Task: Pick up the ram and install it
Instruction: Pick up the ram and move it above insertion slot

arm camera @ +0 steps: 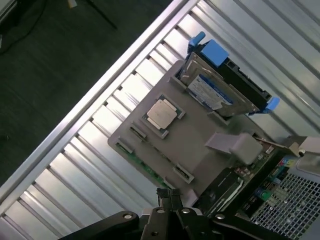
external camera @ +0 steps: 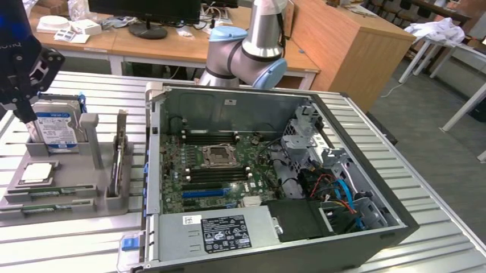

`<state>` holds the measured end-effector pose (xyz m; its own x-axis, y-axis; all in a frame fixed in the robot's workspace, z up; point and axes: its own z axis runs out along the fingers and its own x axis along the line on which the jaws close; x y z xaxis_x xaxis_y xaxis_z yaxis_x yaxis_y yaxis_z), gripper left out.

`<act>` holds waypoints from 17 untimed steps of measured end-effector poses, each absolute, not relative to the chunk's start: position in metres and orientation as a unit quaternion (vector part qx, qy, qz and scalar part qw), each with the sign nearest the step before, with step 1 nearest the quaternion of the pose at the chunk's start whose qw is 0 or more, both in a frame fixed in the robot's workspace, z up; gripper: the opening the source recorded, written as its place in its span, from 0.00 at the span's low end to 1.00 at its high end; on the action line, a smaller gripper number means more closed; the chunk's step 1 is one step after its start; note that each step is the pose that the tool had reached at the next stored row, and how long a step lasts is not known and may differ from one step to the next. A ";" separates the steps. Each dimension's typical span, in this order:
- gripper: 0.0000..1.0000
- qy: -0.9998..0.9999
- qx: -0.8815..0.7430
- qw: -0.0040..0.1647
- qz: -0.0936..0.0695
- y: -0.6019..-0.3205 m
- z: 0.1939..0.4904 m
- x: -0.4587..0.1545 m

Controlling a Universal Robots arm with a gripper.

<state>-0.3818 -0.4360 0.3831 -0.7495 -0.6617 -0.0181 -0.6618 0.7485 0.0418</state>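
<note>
**Exterior and wrist views, parts tray and open computer case.** The gripper [external camera: 27,111] hangs above the far left part of the grey parts tray [external camera: 83,196], at the exterior view's left. Its fingertips are well clear of the hard drive [external camera: 54,128]. In the wrist view the gripper [arm camera: 169,196] has its fingers pressed together, with nothing pinched between them.

The ram [external camera: 35,209] lies flat along the near edge of the tray as a thin green strip, seated between small grey clips. It is well apart from the gripper and untouched. In the wrist view the ram [arm camera: 149,169] runs along the tray's [arm camera: 200,145] outer edge, beside the ribbed metal table [arm camera: 90,165].

A processor chip [external camera: 38,173] with a silver lid rests in a square recess of the tray, between the ram and the hard drive. The hard drive stands upright in a slot at the far end, with blue rails on its sides. The wrist view shows the chip [arm camera: 161,112] and the drive [arm camera: 212,85] in the same arrangement.

The computer case [external camera: 379,227] lies open on the table [external camera: 425,170], just to the right of the tray in the exterior view. Inside it are the green motherboard [external camera: 182,170] and long black memory slots [external camera: 209,137] on the far side of the processor socket [external camera: 218,153]. A blue expansion slot [external camera: 204,193] lies nearer. The power supply [external camera: 216,233] fills the near left corner of the case. The arm's base joint [external camera: 247,57] rises behind the case.
</note>
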 end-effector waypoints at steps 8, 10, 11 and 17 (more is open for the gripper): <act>0.11 0.907 -0.421 -0.001 0.023 -0.436 0.383 -0.382; 0.11 0.899 -0.437 -0.001 0.023 -0.436 0.383 -0.382; 0.11 0.895 -0.446 -0.001 0.023 -0.436 0.383 -0.382; 0.11 0.869 -0.494 -0.002 0.023 -0.436 0.382 -0.382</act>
<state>-0.3818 -0.4360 0.3822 -0.5123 -0.8586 -0.0182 -0.8584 0.5113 0.0417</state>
